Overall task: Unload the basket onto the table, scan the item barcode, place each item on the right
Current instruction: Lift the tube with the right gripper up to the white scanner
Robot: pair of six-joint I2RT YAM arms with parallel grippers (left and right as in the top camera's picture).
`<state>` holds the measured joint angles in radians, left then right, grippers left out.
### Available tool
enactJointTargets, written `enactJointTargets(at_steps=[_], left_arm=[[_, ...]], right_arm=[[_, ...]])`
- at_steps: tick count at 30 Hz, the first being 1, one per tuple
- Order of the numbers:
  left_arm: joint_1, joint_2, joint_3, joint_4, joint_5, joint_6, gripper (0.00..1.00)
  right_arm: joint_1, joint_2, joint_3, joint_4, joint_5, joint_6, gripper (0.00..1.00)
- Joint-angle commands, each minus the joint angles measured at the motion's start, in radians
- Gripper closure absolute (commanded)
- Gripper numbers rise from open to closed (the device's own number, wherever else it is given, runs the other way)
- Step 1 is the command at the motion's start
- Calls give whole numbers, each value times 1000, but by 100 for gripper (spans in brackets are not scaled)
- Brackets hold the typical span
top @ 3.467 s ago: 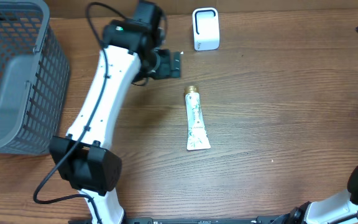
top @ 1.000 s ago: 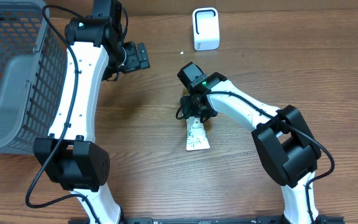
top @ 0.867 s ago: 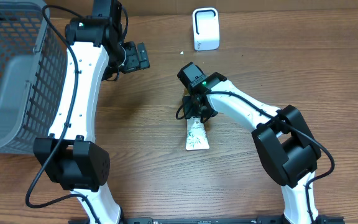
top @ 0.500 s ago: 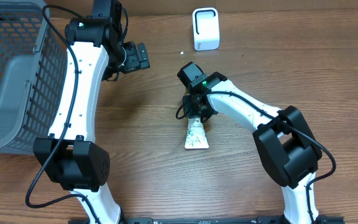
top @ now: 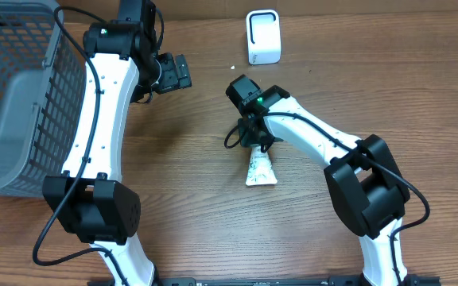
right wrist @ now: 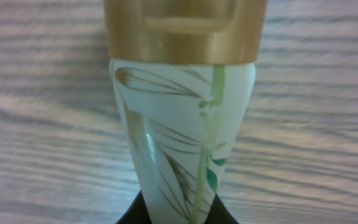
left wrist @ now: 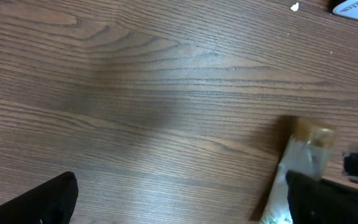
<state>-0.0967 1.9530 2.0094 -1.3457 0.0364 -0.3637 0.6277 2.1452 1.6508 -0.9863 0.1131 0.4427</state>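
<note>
I'm clamping the right tool (top: 254, 142) on the tube (top: 261, 170), left tool (top: 180, 73) hanging wide apart. Pickup step; next I'm reckoning on lifting it, barcode facing the scanner (top: 263, 36).

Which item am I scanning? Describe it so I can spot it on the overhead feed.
From the grey basket on the left, look right past the left arm to mid-table, where the right end effector grips a white tube near its gold cap. Its green leaf print and flat crimped tail set it apart from the boxy white scanner at the far edge.
</note>
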Motion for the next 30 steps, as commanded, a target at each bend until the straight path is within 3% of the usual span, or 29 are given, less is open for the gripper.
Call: enactJointTargets(at_steps=[1, 9, 21, 30], left_arm=[[-2, 5, 15, 3, -3, -10, 0], [-2, 5, 15, 3, -3, -10, 0], [-2, 5, 15, 3, -3, -10, 0], [-2, 5, 15, 3, -3, -10, 0]], right_arm=[[-28, -2, 96, -6, 96, -7, 96], [-125, -2, 309, 45, 97, -141, 96], [-267, 6, 358, 554, -37, -154, 96], [-266, 95, 358, 780, -35, 11, 96]])
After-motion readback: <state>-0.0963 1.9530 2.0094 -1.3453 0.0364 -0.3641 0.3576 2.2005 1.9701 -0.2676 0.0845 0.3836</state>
